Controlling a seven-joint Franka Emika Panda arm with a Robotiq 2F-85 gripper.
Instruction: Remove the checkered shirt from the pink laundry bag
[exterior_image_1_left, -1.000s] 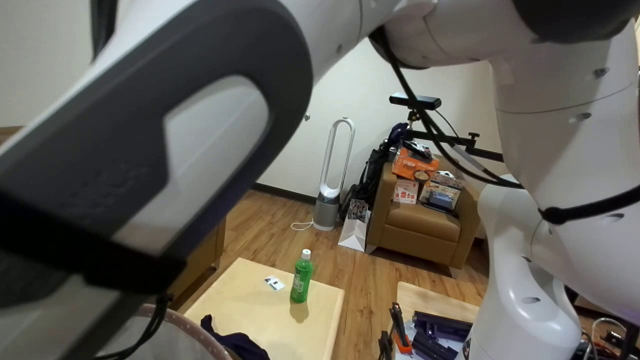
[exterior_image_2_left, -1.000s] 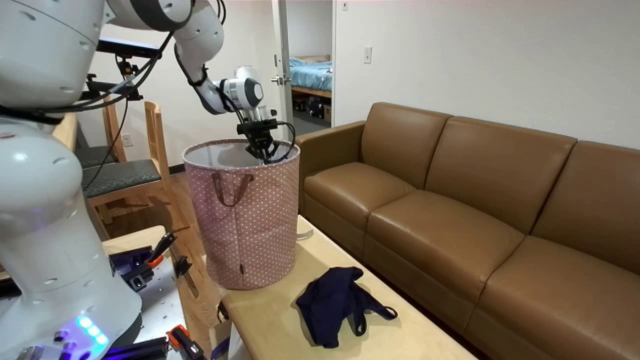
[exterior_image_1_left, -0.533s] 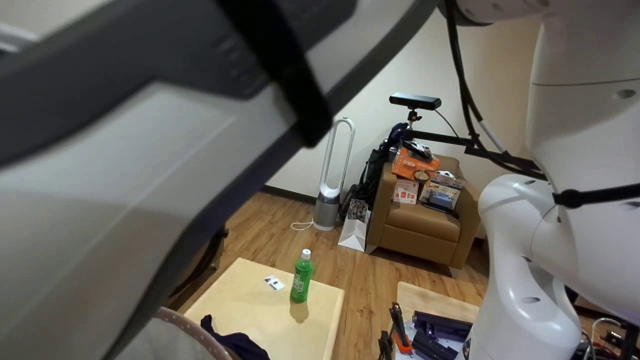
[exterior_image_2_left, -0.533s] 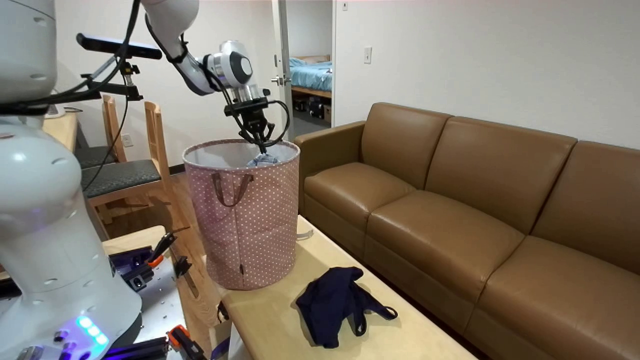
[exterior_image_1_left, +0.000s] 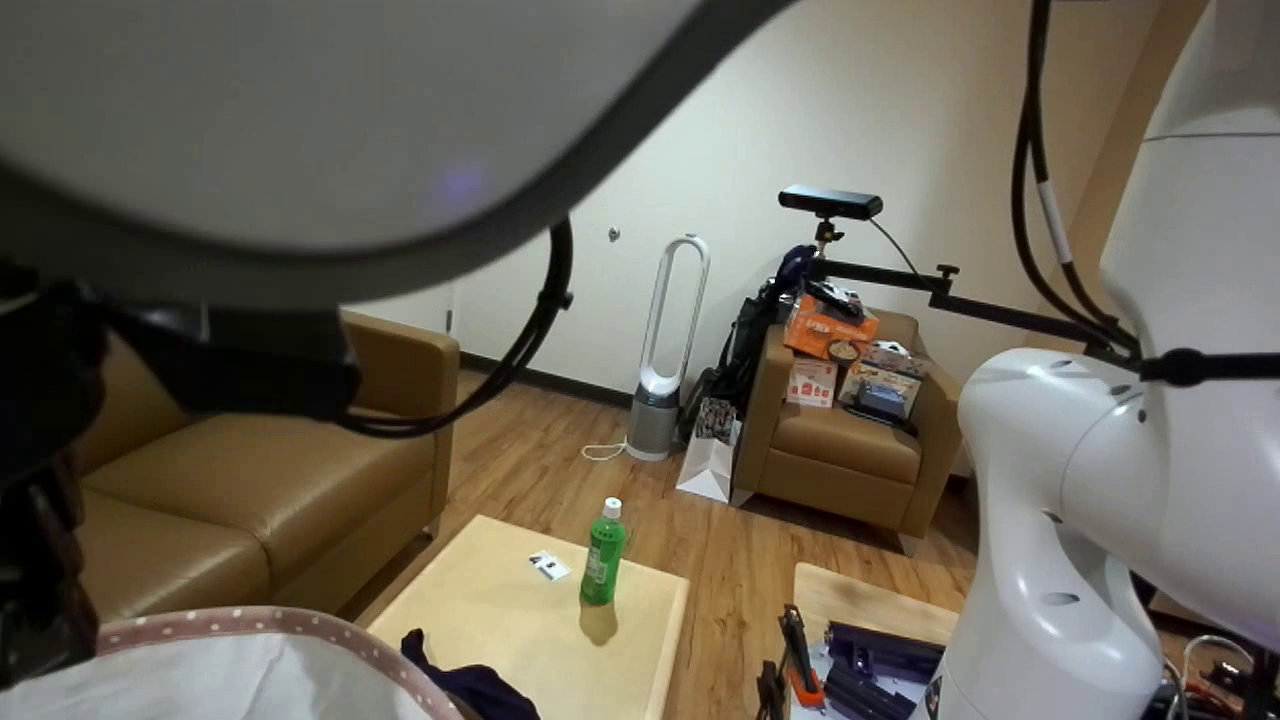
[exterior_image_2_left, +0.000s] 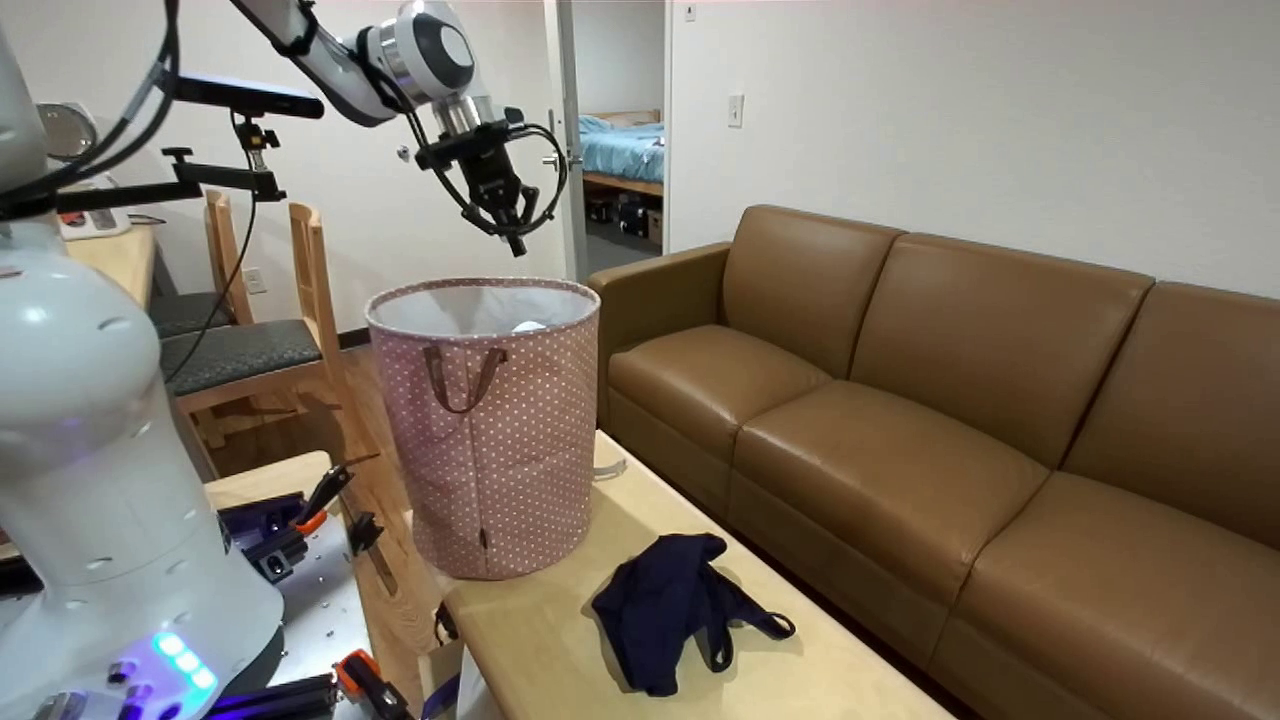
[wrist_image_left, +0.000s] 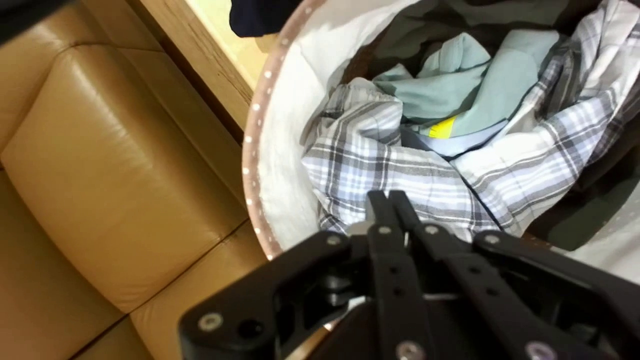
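The pink laundry bag (exterior_image_2_left: 490, 440), dotted with white, stands upright at the end of the wooden table. Inside it, in the wrist view, the checkered shirt (wrist_image_left: 380, 167) lies crumpled around a pale green cloth (wrist_image_left: 450, 85). Only a small pale bit of cloth (exterior_image_2_left: 528, 326) shows over the bag's rim in an exterior view. Above the mouth of the bag hangs my gripper (exterior_image_2_left: 517, 245), clear of the rim. From the wrist, the gripper (wrist_image_left: 388, 195) has its fingertips together with no cloth between them, and the shirt is below, apart from them.
A dark navy cloth (exterior_image_2_left: 665, 610) lies on the table (exterior_image_2_left: 560, 650) beside the bag. On the same table stands a green bottle (exterior_image_1_left: 603, 555) with a white card (exterior_image_1_left: 549, 566) near it. A brown leather sofa (exterior_image_2_left: 880, 440) runs along the table's side.
My gripper has risen out of the bag and moved slightly toward the robot's base. Checkered cloth that showed under its fingertips half a second ago has dropped back into the bag.
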